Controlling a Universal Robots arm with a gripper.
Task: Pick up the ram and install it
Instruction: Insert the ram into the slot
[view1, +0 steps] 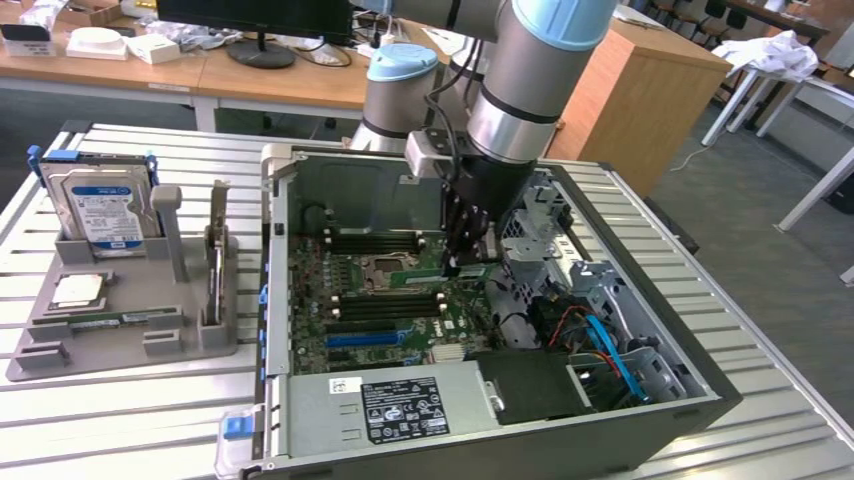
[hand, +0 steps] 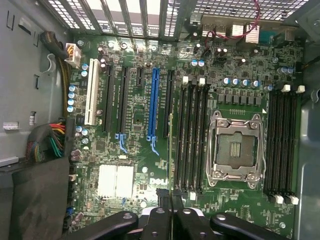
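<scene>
The arm is reaching down into an open computer case (view1: 694, 395) lying on its side on a slatted metal table (view1: 120, 420), and the gripper (view1: 467, 262) is hanging over the green motherboard (view1: 387, 310), just beside the empty processor socket (view1: 387, 266). In the wrist view the gripper (hand: 171, 212) is showing its dark fingers (hand: 159, 220) drawn close together on a thin green edge, the ram (hand: 171, 150), which is standing on its edge between them and running out over the board; the jaws are gripping the ram. That stick is sitting just left of the bank of 4 black memory slots (hand: 192, 135) next to the socket (hand: 236, 147), lined up lengthwise with them, though whether it is touching a slot cannot be told. In the exterior view the ram (view1: 474, 268) is appearing as a small green strip at the fingertips, low over the board. A second bank of black slots (hand: 281, 145) is lying on the far side of the socket. Toward the exterior view's left, a grey holder (view1: 127, 320) is resting on the table, carrying an upright hard drive (view1: 100, 205), a square silver processor chip (view1: 78, 290) and an upright expansion card (view1: 214, 270). A power supply (view1: 387, 405) with a black label is sitting at the near end of the case.
</scene>
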